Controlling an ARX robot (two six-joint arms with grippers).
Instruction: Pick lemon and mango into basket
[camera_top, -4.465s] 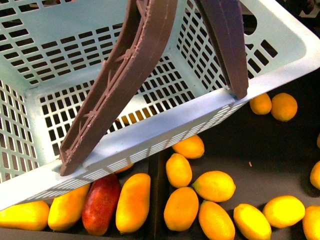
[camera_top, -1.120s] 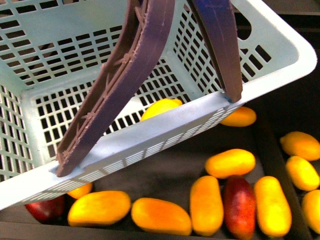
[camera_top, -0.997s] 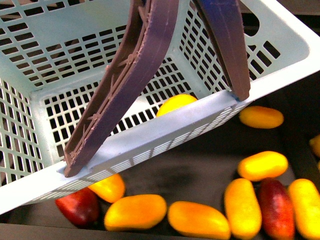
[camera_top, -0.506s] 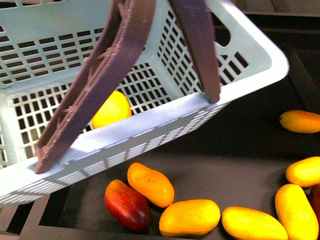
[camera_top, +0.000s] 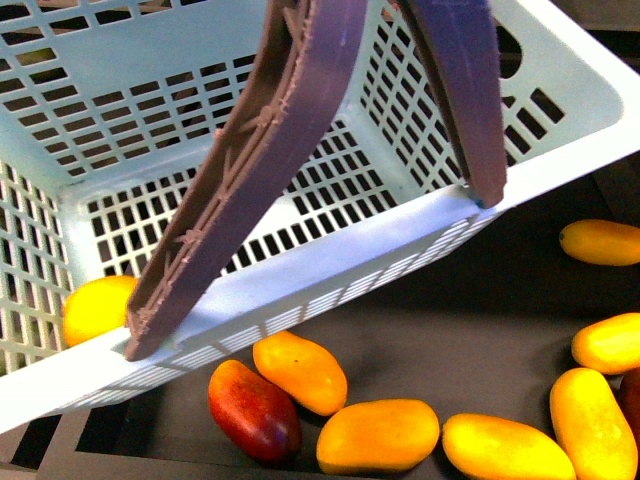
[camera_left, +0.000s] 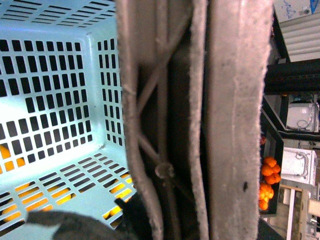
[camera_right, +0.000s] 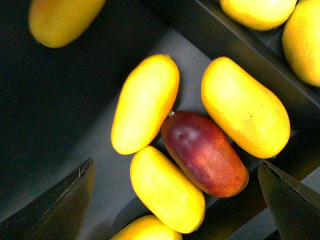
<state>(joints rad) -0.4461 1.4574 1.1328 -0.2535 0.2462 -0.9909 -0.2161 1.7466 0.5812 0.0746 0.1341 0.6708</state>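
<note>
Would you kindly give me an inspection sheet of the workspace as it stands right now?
Surface: dark tray, partly bare.
Job's things: basket with handles raised, one yellow fruit inside; mangoes outside on the tray.
Clutter: dark red fruit beside a mango.
Grippers: right gripper open above fruit; left gripper close to the handles, state unclear.
Cables: nothing seen.
Surroundings: orange fruit stacked beyond.
</note>
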